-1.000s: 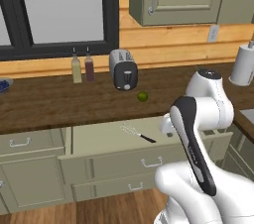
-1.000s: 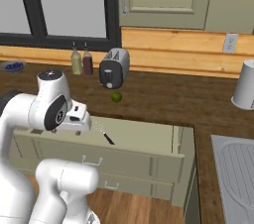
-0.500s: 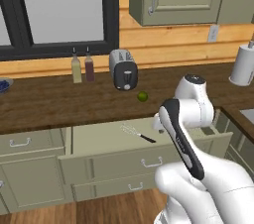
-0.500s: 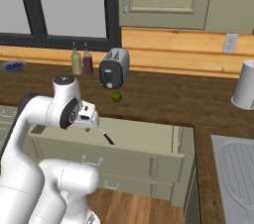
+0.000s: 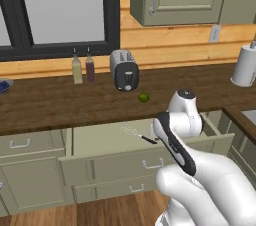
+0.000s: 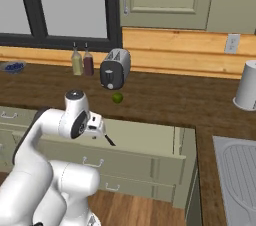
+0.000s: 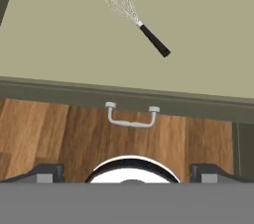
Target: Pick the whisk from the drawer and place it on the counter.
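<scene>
The whisk lies flat on the pale floor of the open drawer, wire head toward the back, black handle toward the front. It also shows in the left base view as the whisk near the drawer's middle. My gripper hangs above the wood floor in front of the drawer's silver bar handle, open, with nothing between its fingertips. The whisk is well ahead of it, untouched. The dark counter runs above the drawer.
On the counter stand a toaster, a lime, two bottles and a paper towel roll. A blue bowl sits far left. A sink lies at the right.
The arm has folded lower and swung toward the middle of the open drawer. The whisk and drawer have not moved.
</scene>
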Available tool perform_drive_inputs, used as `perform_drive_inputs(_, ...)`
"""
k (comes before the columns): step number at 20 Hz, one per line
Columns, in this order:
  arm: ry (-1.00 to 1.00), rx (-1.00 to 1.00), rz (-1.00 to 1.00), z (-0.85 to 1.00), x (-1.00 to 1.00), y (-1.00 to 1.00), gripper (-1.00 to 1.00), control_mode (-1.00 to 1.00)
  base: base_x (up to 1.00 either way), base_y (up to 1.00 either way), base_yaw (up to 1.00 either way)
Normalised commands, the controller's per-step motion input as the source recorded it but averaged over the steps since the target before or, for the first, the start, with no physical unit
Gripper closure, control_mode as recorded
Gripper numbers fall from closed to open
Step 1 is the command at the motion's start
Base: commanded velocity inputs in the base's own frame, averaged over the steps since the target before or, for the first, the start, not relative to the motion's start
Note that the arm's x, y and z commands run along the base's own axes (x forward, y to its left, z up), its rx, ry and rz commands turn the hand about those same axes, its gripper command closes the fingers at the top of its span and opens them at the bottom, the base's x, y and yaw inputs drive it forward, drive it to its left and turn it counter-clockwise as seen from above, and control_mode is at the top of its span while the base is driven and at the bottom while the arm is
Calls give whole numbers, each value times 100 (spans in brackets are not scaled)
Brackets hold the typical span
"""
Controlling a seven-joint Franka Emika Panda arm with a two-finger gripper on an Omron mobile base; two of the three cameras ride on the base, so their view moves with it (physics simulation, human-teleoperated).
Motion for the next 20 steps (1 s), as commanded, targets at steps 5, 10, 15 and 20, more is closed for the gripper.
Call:
perform_drive_inputs(5, 0, 0, 0, -27, 48, 0, -100, -100, 0, 0, 0)
perform_drive_inputs(10, 0, 0, 0, -34, 48, 0, -100, -100, 0, 0, 0)
perform_drive_inputs(15, 0, 0, 0, -54, 24, 0, -100, -100, 0, 0, 0)
perform_drive_inputs(20, 0, 0, 0, -46, 26, 0, -100, -100, 0, 0, 0)
